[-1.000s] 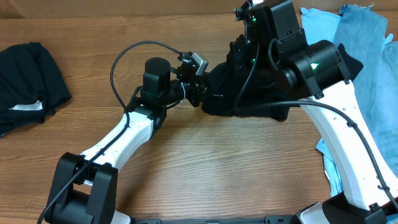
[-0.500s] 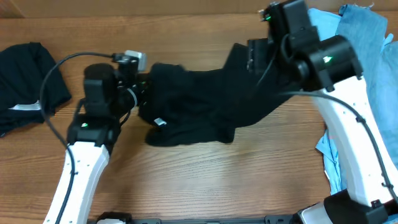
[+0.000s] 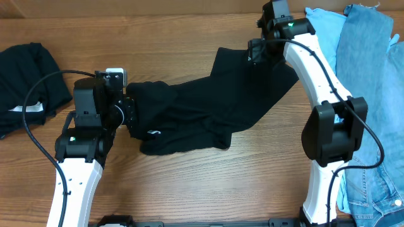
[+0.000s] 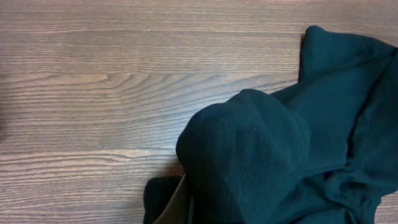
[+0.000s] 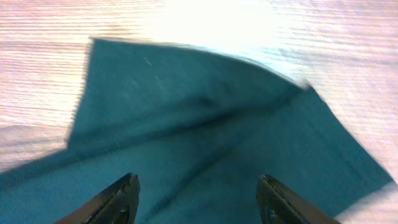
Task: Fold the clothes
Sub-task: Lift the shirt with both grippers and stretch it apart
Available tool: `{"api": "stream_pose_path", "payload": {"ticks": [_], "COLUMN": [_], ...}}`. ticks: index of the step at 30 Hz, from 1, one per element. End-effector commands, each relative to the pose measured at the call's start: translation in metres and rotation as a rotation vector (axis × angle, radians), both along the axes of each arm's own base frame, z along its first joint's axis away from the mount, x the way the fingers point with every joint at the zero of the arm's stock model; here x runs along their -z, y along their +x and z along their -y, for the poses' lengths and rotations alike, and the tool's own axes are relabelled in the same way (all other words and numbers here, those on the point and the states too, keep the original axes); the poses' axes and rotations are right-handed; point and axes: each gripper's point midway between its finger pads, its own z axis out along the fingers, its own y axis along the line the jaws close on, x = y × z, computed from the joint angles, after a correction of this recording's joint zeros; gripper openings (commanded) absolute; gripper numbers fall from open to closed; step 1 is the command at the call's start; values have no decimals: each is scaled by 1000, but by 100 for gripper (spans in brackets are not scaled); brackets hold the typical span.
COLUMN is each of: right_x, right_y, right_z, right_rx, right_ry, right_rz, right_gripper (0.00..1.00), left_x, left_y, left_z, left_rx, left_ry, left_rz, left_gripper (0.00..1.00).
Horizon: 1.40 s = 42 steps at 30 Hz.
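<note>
A plain black shirt (image 3: pixel 208 101) lies stretched across the middle of the table, from left to far right. My left gripper (image 3: pixel 129 114) is shut on its bunched left end. In the left wrist view the black fabric (image 4: pixel 249 155) bulges over the jaws, and only one fingertip (image 4: pixel 177 208) shows. My right gripper (image 3: pixel 256 52) hovers open over the shirt's far right corner. The right wrist view shows its fingers (image 5: pixel 121 199) spread wide above the cloth (image 5: pixel 205 124), with nothing between them.
Another black garment (image 3: pixel 25 82) with a white label (image 3: pixel 28 108) lies at the far left. A light blue shirt (image 3: pixel 323 22) and blue denim (image 3: pixel 372 94) are piled along the right edge. Bare wood (image 3: pixel 202 183) lies in front of the black shirt.
The right gripper has opened and let go of the shirt, staying at the far right. The left arm has dragged the shirt's other end leftward, and the shirt now lies spread out.
</note>
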Motion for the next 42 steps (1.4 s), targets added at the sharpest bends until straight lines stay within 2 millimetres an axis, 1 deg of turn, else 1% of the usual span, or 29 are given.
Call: {"api": "stream_pose_path", "payload": {"ticks": [1, 2, 3, 5, 8, 10, 11, 13, 15, 18, 21, 22, 23, 24, 25, 26, 28, 29, 30, 31, 32, 33, 34, 35, 37, 39, 40, 41, 42], "right_x": [-17, -13, 1, 26, 51, 59, 62, 68, 78, 96, 103, 109, 116, 118, 120, 115, 76, 30, 6, -48, -79, -121, -156, -175, -227, -267, -289, -300, -317], "right_y": [19, 24, 28, 29, 32, 34, 36, 41, 46, 50, 56, 57, 55, 53, 52, 53, 59, 64, 66, 66, 62, 51, 34, 22, -22, -60, -82, -96, -124], "right_z": [-25, -28, -34, -52, -80, -98, -102, -108, -105, -107, -109, -109, -108, -108, -103, -96, -72, -58, -50, -32, -20, -2, 13, 21, 41, 53, 57, 60, 68], "right_rx": [-156, -162, -169, -199, -235, -255, -255, -227, -171, -173, -172, -172, -172, -172, -162, -142, -89, -60, -44, -10, 9, 36, 58, 68, 115, 129, 134, 136, 171], "right_ry": [75, 74, 75, 74, 47, 18, 12, 17, 11, 12, 17, 17, 12, 9, -12, -51, -112, -108, -103, -93, -89, -85, -83, -82, -71, -67, -63, -59, -50], "right_rz": [112, 127, 119, 98, 109, 136, 146, 163, 163, 162, 182, 179, 165, 156, 148, 149, 168, 203, 225, 276, 301, 332, 353, 364, 389, 436, 465, 480, 496], "right_gripper": [66, 66, 67, 73, 75, 76, 76, 75, 75, 74, 69, 65, 46, 31, 9, 4, 4, 4, 4, 4, 4, 4, 4, 4, 4, 4, 4, 4, 4], "left_x": [-9, -9, -9, -9, -9, -9, -9, -8, -8, -7, -8, -8, -8, -8, -8, -8, -10, -14, -18, -30, -39, -49, -68, -80, -113, -141, -157, -171, -189], "left_y": [-1, -1, 0, 0, -1, -1, -1, -1, -1, -2, -2, -2, -2, -2, -2, -2, 0, 5, 9, 15, 18, 19, 21, 22, 19, 9, 2, -5, -17], "left_z": [1, 1, 1, 1, 1, 1, 1, 1, 1, 1, 5, 5, 5, 5, 5, 5, 2, -4, -7, -7, -8, -8, -10, -11, -11, -11, -12, -14, -18], "left_rx": [19, 19, 19, 19, 19, 19, 20, 20, 20, 21, 38, 37, 37, 37, 37, 35, 23, -2, -13, -17, -18, -20, -32, -36, -39, -40, -42, -53, -73], "left_ry": [0, 0, 1, 0, 0, 0, 0, 0, -1, -1, -16, -15, -15, -16, -15, -13, -1, 22, 31, 32, 32, 32, 39, 42, 41, 41, 42, 48, 61], "left_rz": [29, 29, 30, 30, 29, 29, 29, 26, 25, 22, 24, 24, 21, 22, 23, 24, 36, 59, 84, 134, 164, 194, 237, 260, 311, 333, 348, 362, 381], "left_gripper": [4, 4, 4, 4, 4, 4, 4, 4, 4, 4, 5, 6, 5, 5, 5, 5, 4, 4, 4, 4, 4, 4, 4, 4, 4, 4, 4, 4, 4]}}
